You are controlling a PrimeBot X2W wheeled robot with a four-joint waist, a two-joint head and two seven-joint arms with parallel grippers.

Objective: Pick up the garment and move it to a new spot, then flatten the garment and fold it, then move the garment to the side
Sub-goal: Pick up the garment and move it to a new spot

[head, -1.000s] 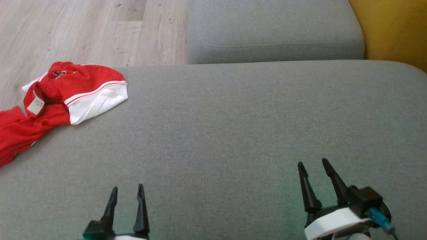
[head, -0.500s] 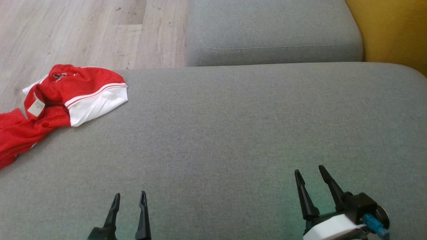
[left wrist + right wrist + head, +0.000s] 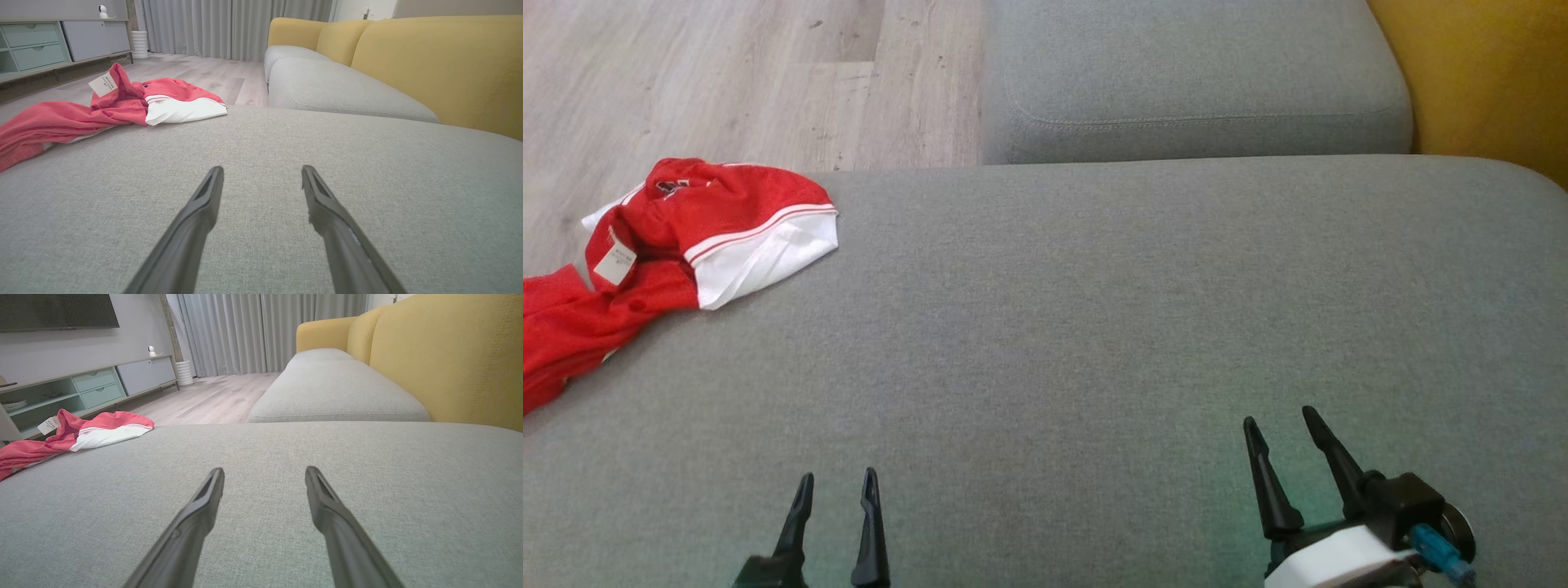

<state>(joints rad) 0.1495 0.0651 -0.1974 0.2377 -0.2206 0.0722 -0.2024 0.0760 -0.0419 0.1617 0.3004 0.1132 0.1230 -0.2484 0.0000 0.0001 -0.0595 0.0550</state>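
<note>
The garment [image 3: 678, 245] is a red sports top with white panels and a white tag, lying crumpled at the far left edge of the grey sofa seat [image 3: 1094, 310]. It also lies at upper left as the garment [image 3: 122, 102] in the left wrist view and as the garment [image 3: 81, 433] in the right wrist view. My left gripper [image 3: 837, 476] stands open near the bottom left, well short of the garment, nothing between its fingers. My right gripper [image 3: 1278, 415] is open and empty at the lower right, far from the garment. The same open gap shows in the left gripper [image 3: 261, 168] and right gripper [image 3: 264, 468].
A second grey seat cushion [image 3: 1192, 82] lies beyond the one I work over. Yellow sofa backrest [image 3: 1486, 73] runs along the right. Wooden floor [image 3: 727, 73] lies past the seat's left edge. A low cabinet [image 3: 81, 388] stands across the room.
Both grippers have shifted very slightly toward the bottom of the head view. The head camera has tipped slightly. The garment lies as before.
</note>
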